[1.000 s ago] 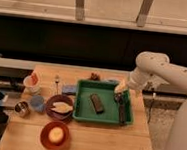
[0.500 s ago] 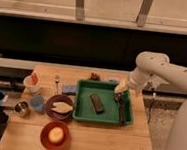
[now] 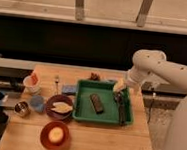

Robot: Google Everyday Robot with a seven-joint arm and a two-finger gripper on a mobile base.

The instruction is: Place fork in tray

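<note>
On the wooden table (image 3: 105, 141), left of the green rimmed plastic tray (image 3: 85, 109), the thin metal fork (image 3: 56, 81) lies pointing away from the camera. The gripper (image 3: 118, 97) hangs over the tray's right side, partly open.

Table count: three cups, one each of the rest

On one table (image 3: 105, 143) there is one tray (image 3: 100, 121) with one dark block (image 3: 97, 103) and one long dark utensil (image 3: 120, 110) inside. At its 9 o'clock lie one fork (image 3: 57, 82), one plate (image 3: 60, 114) and three cups: a white cup (image 3: 31, 84), a blue cup (image 3: 37, 103) and a metal cup (image 3: 21, 108). One bowl (image 3: 55, 135) sits at 7 o'clock. One gripper (image 3: 118, 95), jaws apart, hangs over the tray's 2 o'clock corner.
</note>
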